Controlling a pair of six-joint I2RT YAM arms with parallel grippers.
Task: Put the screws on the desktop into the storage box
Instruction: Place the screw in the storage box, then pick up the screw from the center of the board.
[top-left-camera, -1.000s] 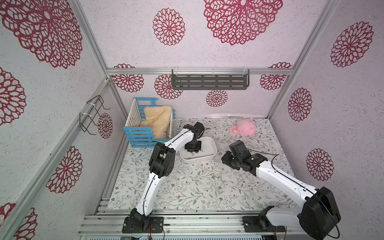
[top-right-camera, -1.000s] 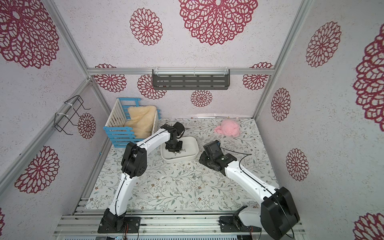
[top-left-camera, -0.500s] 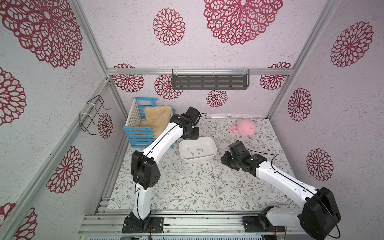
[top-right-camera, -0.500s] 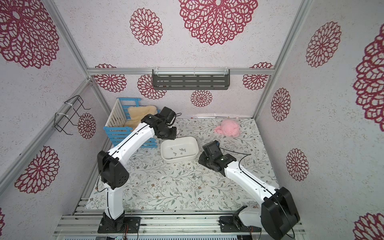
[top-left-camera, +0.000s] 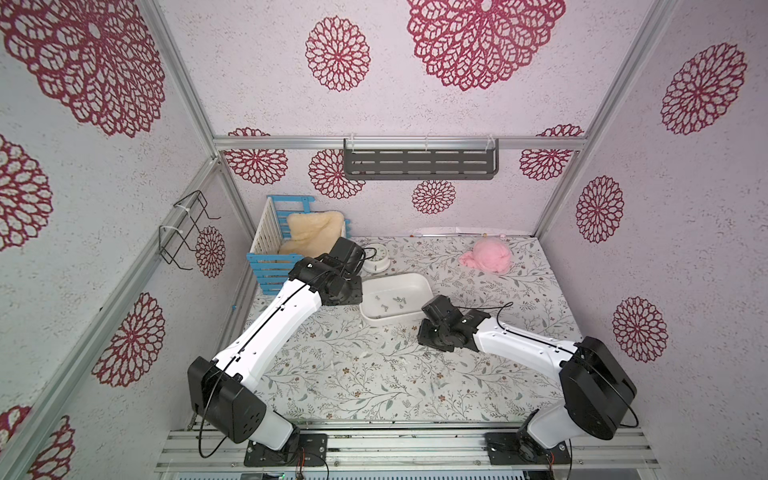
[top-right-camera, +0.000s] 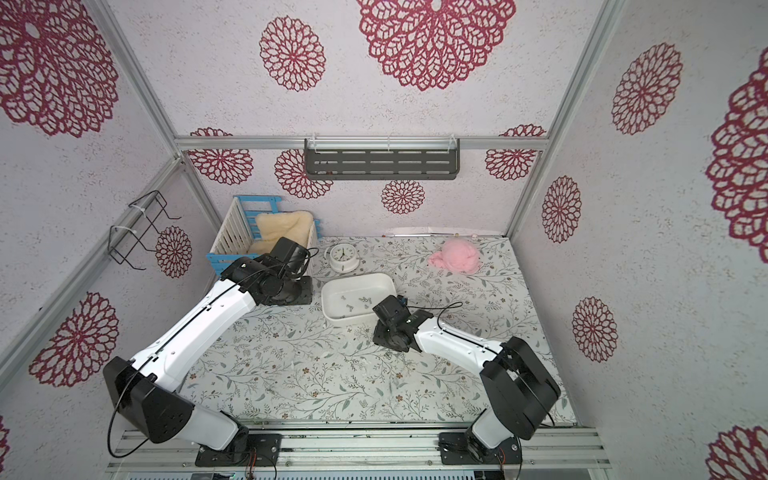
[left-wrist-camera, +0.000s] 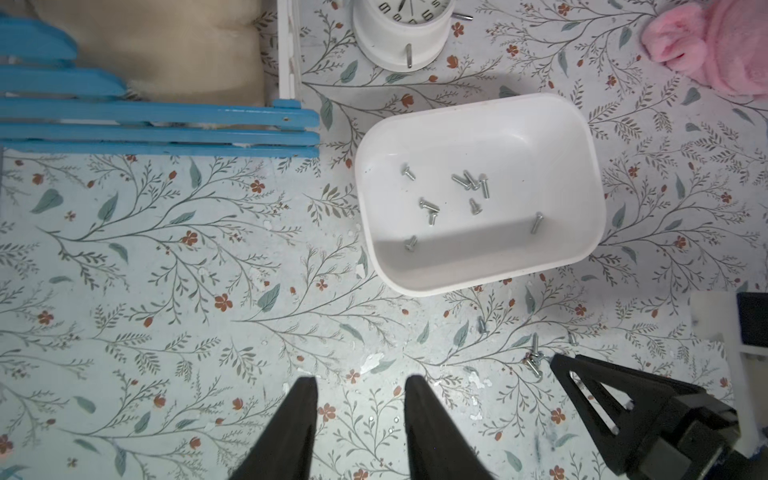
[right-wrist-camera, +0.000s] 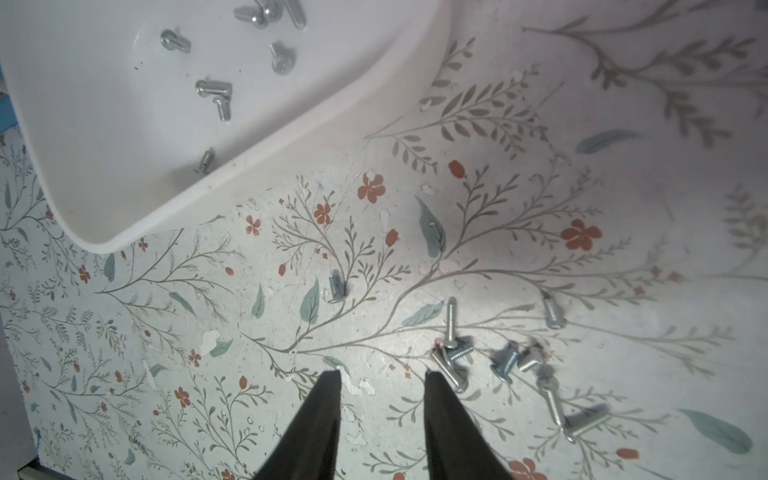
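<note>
Some screws (left-wrist-camera: 475, 206): in storage box (left-wrist-camera: 457, 285)
Other screws (right-wrist-camera: 457, 354): on desktop (right-wrist-camera: 249, 332) beside box
Left gripper (left-wrist-camera: 361, 380): apart, empty
Right gripper (right-wrist-camera: 382, 374): apart, empty

The left tool (left-wrist-camera: 361, 379) has pulled out of the shallow white plastic storage box (top-left-camera: 411, 291) and now hangs over the tabletop between it and the blue-and-white slatted crate (top-left-camera: 272, 274). Its elbow has dropped toward the front rail. The right tool (right-wrist-camera: 382, 372) has edged slightly frontward.
</note>
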